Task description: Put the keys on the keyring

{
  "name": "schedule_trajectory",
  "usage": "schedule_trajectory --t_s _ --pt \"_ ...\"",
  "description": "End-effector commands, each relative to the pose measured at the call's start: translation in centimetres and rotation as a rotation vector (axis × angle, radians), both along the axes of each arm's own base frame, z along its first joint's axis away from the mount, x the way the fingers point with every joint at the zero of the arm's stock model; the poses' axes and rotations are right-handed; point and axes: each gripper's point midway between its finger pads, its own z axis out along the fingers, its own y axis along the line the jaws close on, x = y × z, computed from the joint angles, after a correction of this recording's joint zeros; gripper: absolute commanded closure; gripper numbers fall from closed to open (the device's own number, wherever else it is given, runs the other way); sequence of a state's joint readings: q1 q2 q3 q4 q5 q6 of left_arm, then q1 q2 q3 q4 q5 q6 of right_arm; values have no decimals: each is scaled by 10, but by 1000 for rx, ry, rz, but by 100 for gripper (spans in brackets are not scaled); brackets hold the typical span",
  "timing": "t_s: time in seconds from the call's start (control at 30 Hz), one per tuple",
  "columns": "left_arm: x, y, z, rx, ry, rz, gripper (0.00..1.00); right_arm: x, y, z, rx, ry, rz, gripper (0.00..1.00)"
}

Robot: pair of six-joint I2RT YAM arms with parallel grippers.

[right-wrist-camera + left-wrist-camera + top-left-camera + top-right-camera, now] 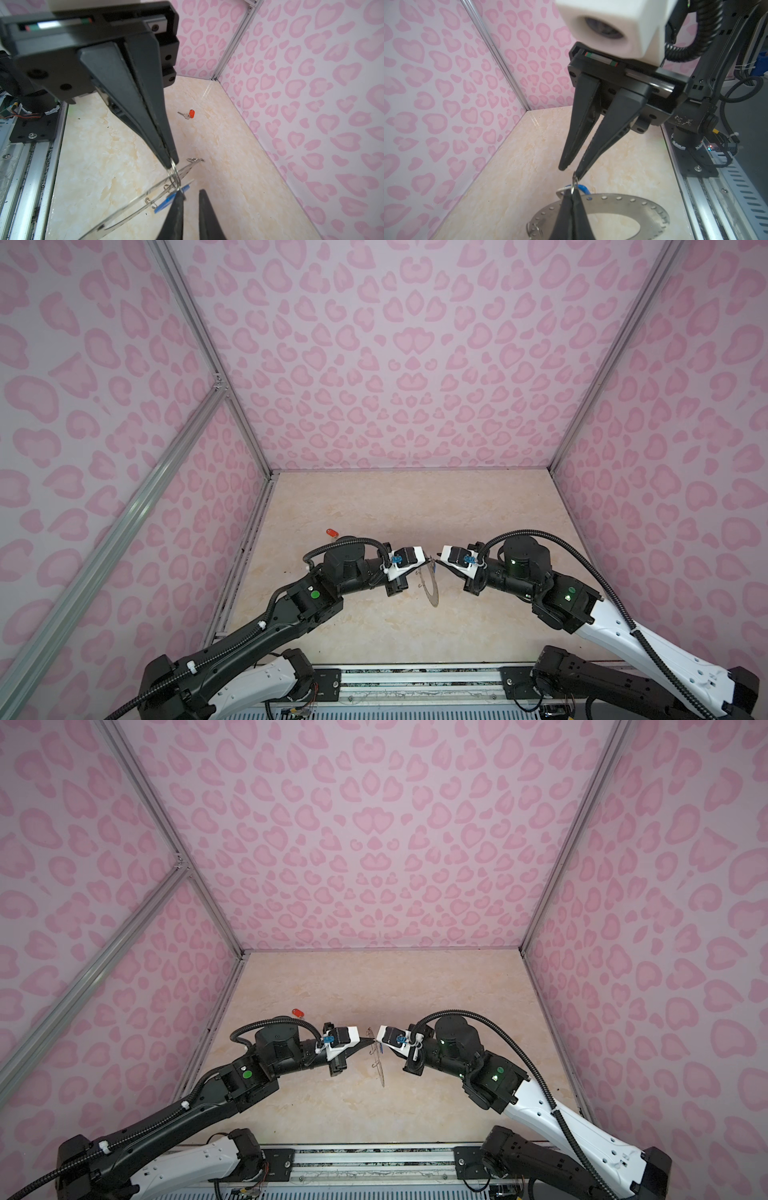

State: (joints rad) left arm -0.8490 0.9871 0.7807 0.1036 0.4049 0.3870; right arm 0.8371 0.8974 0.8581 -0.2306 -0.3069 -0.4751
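While the left gripper [172,162] has its jaws pressed together on a small wire loop [175,172] at the rim of the keyring [623,205], a flat grey metal disc with a wide central hole and tiny holes round its edge, the disc is raised near the middle of the beige marbled tabletop [374,506]. In both top views it shows almost edge-on, standing steeply between the two arms; its lower edge is clear of the tabletop.

A small silver key with a blue oval plastic tag [172,199] hangs at the same part of the rim, just beside the held loop. The right gripper [570,170] reaches in from the right with its jaws a narrow gap apart. One fingertip [578,174] is touching or just beside the loop, and nothing shows between the jaws.

The other small silver key with a red-orange oval plastic tag [190,114] lies flat on the tabletop at the far left, well apart from both grippers and the keyring.
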Motion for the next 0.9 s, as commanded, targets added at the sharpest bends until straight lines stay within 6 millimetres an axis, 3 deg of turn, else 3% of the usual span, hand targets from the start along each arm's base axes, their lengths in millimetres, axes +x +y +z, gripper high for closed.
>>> schedule_trajectory --t_s 0.0,0.27,0.53,0.87 --pt "0 -2 14 -47 -30 -7 97 -1 3 3 6 -6 15 88" --pt "6 -3 15 -60 -21 13 97 -1 1 -9 -31 29 8 100" --pt "14 -3 29 -136 -26 36 97 2 -1 -12 -41 40 -24 100" --pt "18 2 26 -182 -7 73 97 -4 5 -18 -38 60 -14 100"
